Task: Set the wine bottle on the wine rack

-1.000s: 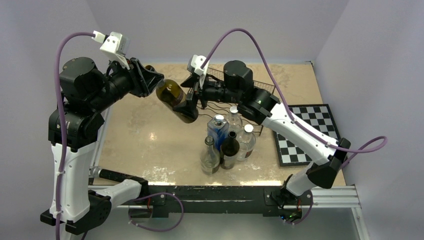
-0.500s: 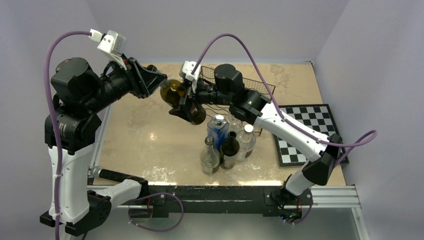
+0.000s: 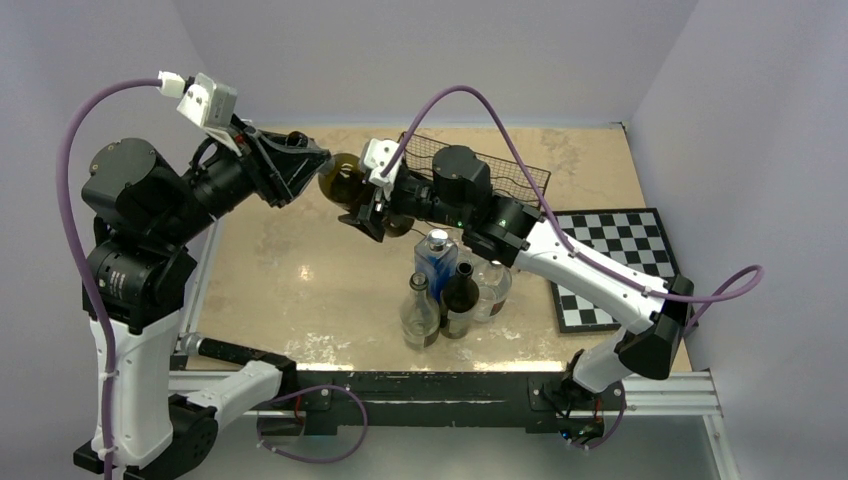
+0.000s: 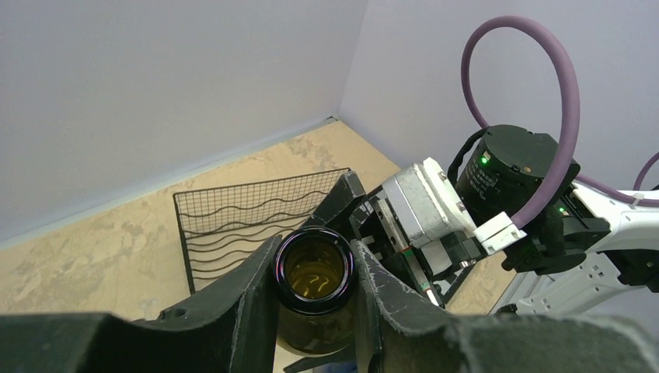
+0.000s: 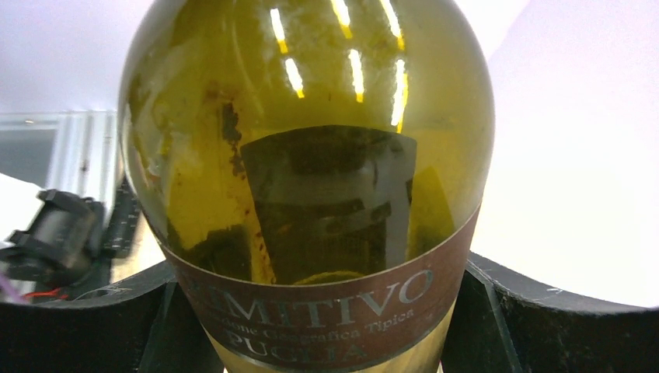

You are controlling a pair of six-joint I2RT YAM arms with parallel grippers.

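Note:
The wine bottle (image 3: 343, 180), olive-green glass with a brown label, hangs tilted in the air above the table's back left. My left gripper (image 3: 318, 165) is shut on its neck; in the left wrist view the open mouth (image 4: 315, 268) sits squeezed between the two fingers (image 4: 256, 287). My right gripper (image 3: 372, 212) straddles the bottle's body (image 5: 311, 155), and both of its fingers (image 5: 497, 311) lie against the label's sides. The black wire wine rack (image 3: 500, 172) stands on the table behind the right arm, also seen beyond the bottle (image 4: 233, 221).
A cluster of upright bottles (image 3: 450, 285) stands mid-table: a blue one (image 3: 435, 255), a dark one (image 3: 460, 295) and clear ones. A chessboard (image 3: 610, 260) lies at the right. Lilac walls close in the back and sides.
The left arm carried the bottle up a little. The right gripper slid over the bottle's body and its jaws narrowed from wide open onto the glass.

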